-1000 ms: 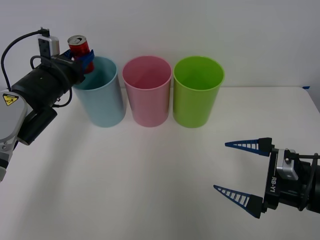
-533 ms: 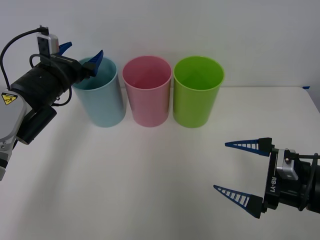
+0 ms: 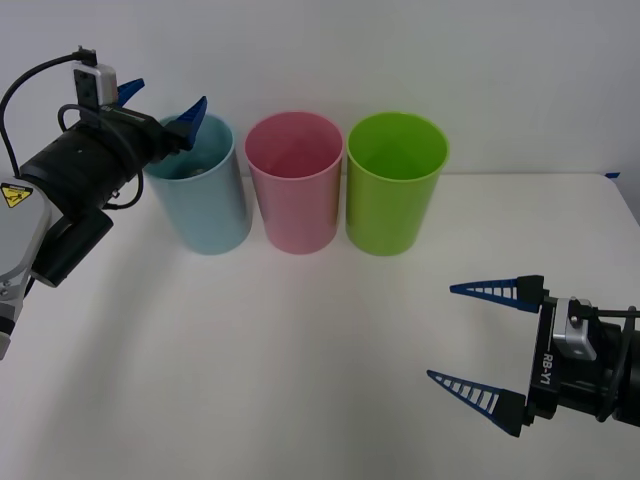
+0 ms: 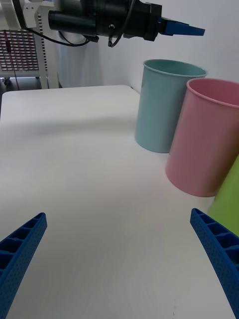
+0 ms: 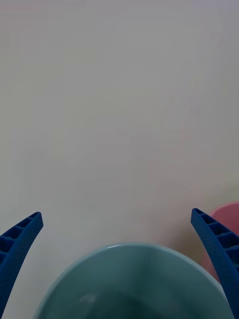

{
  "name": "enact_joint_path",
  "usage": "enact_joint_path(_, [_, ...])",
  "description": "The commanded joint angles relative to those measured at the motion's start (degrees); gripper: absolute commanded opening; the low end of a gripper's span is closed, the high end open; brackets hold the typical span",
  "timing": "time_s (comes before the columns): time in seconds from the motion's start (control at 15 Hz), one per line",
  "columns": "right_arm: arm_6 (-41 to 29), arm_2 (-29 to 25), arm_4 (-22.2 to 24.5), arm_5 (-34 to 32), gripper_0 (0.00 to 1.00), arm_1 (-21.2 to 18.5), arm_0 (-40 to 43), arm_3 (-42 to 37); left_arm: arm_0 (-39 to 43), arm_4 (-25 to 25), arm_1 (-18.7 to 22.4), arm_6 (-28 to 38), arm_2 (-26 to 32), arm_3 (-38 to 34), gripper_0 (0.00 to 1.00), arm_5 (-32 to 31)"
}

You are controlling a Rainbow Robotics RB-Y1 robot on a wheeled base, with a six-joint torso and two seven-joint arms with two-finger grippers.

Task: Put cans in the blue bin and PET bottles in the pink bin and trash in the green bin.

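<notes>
bins first: i see the blue bin (image 3: 200,190), the pink bin (image 3: 295,183) and the green bin (image 3: 395,185) standing upright in a row at the far side of the white table (image 3: 280,360), blue on my left, pink in the middle, green on my right, each just beside the next. on the front view my left gripper (image 3: 160,105) hangs above the blue bin's rim on its left side, its blue fingers spread wide with nothing between them. the left wrist view looks down past those spread fingers (image 5: 17,244) into the blue bin's open mouth (image 5: 134,279), with the pink bin's rim (image 5: 226,219) at the edge; i cannot make out what lies at the bottom. my right gripper (image 3: 487,343) hangs well above the near right part of the table, well apart from the bins, fingers spread and holding nothing. from the right wrist view i see the blue bin (image 4: 167,107), the pink bin (image 4: 209,139) and the left arm (image 4: 109,20) reaching in above the blue one.
</notes>
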Motion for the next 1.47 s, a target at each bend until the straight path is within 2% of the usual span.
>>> enact_joint_path(0.07, [0.0,0.0,0.0,0.0,1.0,0.0,0.0,0.0,-0.83,1.29,-0.07,-0.37,1.94,-1.32,1.0,-2.04])
enact_joint_path(0.4, [0.0,0.0,0.0,0.0,1.0,0.0,0.0,0.0,-2.06,2.87,-0.07,-0.46,3.79,-2.2,1.0,-2.57])
enact_joint_path(0.73, [0.0,0.0,0.0,0.0,1.0,0.0,0.0,0.0,-1.62,6.91,0.55,0.16,11.17,-4.22,1.0,-11.62])
enact_joint_path(0.87, [0.0,0.0,0.0,0.0,1.0,0.0,0.0,0.0,-0.22,7.09,1.69,0.34,14.33,-5.63,1.0,-12.94])
enact_joint_path(1.0, [0.0,0.0,0.0,0.0,1.0,0.0,0.0,0.0,2.86,11.57,4.41,0.25,14.95,-7.65,1.0,-13.29])
enact_joint_path(1.27, [0.0,0.0,0.0,0.0,1.0,0.0,0.0,0.0,12.53,24.67,12.59,-1.16,15.3,-13.1,1.0,-13.29])
enact_joint_path(1.47, [0.0,0.0,0.0,0.0,1.0,0.0,0.0,0.0,21.23,36.27,18.48,-7.66,16.27,-16.27,1.0,-13.29])
